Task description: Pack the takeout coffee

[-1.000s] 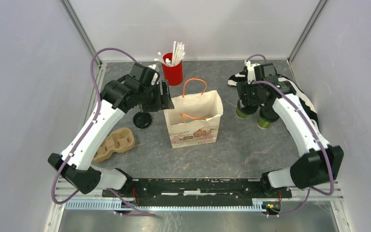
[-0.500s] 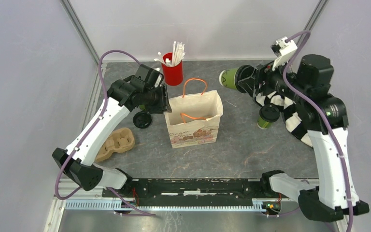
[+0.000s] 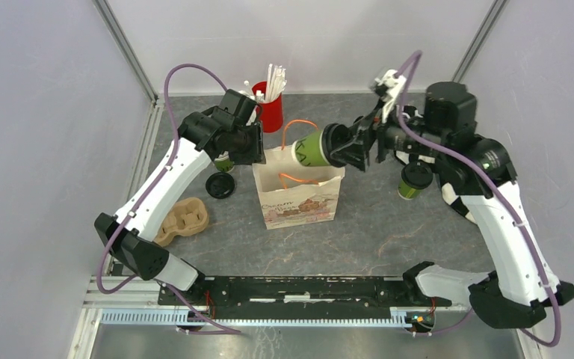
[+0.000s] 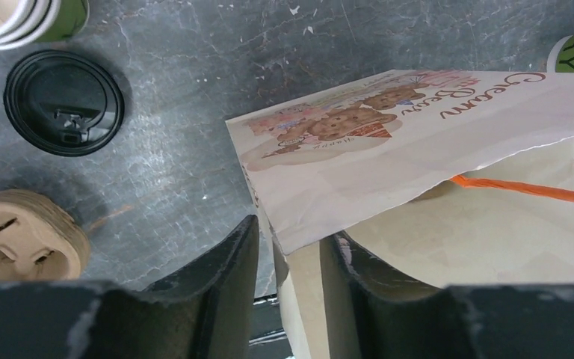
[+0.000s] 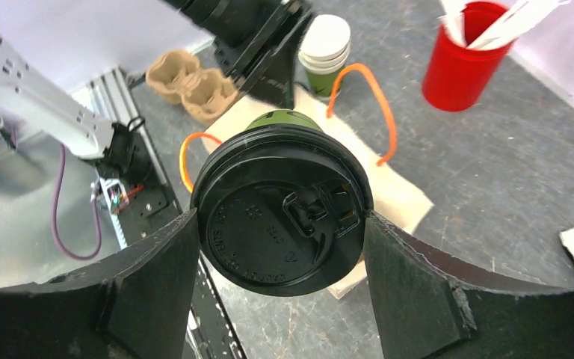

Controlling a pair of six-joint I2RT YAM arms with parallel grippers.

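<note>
My right gripper [image 3: 341,146] is shut on a green takeout coffee cup [image 3: 310,149] by its black lid [image 5: 280,217]. It holds the cup tilted on its side just above the open top of the paper bag [image 3: 299,196]. The right wrist view shows the lid between my gripper [image 5: 278,228] with the bag [image 5: 407,196] below. The second lidded green cup [image 3: 414,180] stands on the table to the right. My left gripper [image 3: 256,152] is closing on the bag's left top edge; the left wrist view shows the gripper [image 4: 288,258] with the bag wall [image 4: 418,142] between its fingers.
A red cup of white sticks [image 3: 268,112] stands behind the bag. A stack of lidless green cups [image 3: 224,161], a loose black lid [image 3: 220,185] and a cardboard cup carrier [image 3: 180,222] lie left of the bag. A black-and-white cloth [image 3: 456,196] lies at right.
My right arm lifted one lidded cup off the table at the right and carried it left, tipped sideways, to above the bag's mouth. My left gripper closed partway on the bag's edge.
</note>
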